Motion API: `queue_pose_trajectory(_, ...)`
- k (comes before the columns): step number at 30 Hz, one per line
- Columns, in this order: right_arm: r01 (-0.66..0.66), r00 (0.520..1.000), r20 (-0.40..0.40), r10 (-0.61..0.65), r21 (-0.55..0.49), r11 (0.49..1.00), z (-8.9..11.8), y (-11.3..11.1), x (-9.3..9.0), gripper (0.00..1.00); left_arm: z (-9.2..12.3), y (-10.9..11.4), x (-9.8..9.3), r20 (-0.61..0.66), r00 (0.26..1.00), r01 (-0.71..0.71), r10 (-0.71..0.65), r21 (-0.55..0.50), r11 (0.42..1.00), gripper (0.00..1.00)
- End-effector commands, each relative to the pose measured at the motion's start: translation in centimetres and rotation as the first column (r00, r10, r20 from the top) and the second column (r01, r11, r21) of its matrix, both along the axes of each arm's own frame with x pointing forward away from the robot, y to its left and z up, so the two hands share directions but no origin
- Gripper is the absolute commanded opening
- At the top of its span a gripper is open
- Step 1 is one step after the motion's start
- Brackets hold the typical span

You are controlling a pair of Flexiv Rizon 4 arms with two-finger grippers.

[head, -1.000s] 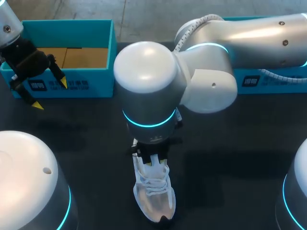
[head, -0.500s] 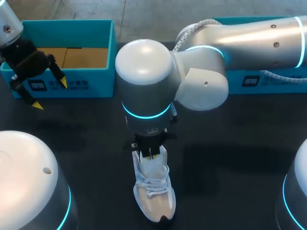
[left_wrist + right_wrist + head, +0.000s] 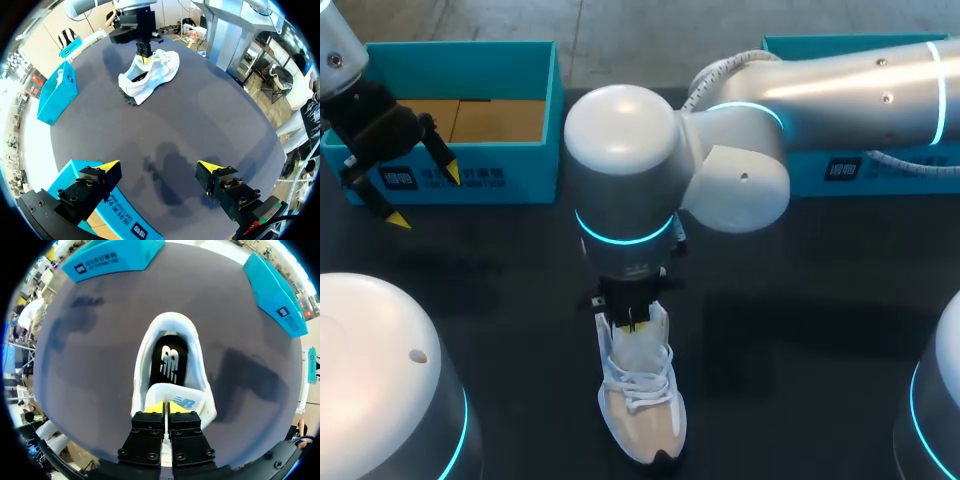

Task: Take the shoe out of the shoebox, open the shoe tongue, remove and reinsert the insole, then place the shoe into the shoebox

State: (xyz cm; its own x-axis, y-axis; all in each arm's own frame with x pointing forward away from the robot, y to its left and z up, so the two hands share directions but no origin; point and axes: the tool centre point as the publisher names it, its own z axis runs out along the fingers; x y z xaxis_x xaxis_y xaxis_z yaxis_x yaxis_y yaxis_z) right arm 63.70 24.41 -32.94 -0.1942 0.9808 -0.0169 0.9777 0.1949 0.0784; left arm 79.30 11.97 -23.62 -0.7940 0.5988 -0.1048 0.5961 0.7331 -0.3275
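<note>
on the bench (image 3: 800, 300), shoe (image 3: 642, 410) out of box (image 3: 470, 60); right end effector (image 3: 632, 322) pinches tongue (image 3: 177, 396), left end effector (image 3: 425, 196) spread; insole (image 3: 169, 362) not yet out.

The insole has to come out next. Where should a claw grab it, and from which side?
Grip the insole at its heel end, coming down from above through the opening of the shoe. It lies flat inside with only its heel part showing. The rest sits under the tongue, which the right claw pinches.
</note>
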Motion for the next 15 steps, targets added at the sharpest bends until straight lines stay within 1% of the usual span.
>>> queue_pose_trajectory(1,0.015,0.999,0.037,-0.014,-0.033,0.999,1.7,0.2,-1.4,0.08,0.0,0.0,0.0,0.0,1.0,0.0,0.0,0.003,1.0,1.0)
queue_pose_trajectory(3,0.024,0.999,0.038,-0.023,-0.036,0.999,1.6,0.0,-1.6,0.08,0.0,0.0,0.0,0.0,1.0,0.0,0.0,0.003,1.0,1.0)
queue_pose_trajectory(5,0.037,0.999,0.028,-0.036,-0.032,0.999,1.0,-0.3,-1.6,0.08,0.0,0.0,0.0,0.0,1.0,0.0,0.0,0.003,1.0,1.0)
queue_pose_trajectory(8,0.043,0.999,0.001,-0.043,-0.025,0.999,-0.3,-0.6,-1.3,0.08,0.0,0.0,0.0,0.0,1.0,0.0,0.0,0.003,1.0,1.0)
queue_pose_trajectory(15,0.039,0.999,-0.039,-0.037,0.039,0.998,-3.4,-0.4,-0.3,0.07,0.0,0.0,0.0,0.0,1.0,0.0,0.0,0.003,1.0,1.0)
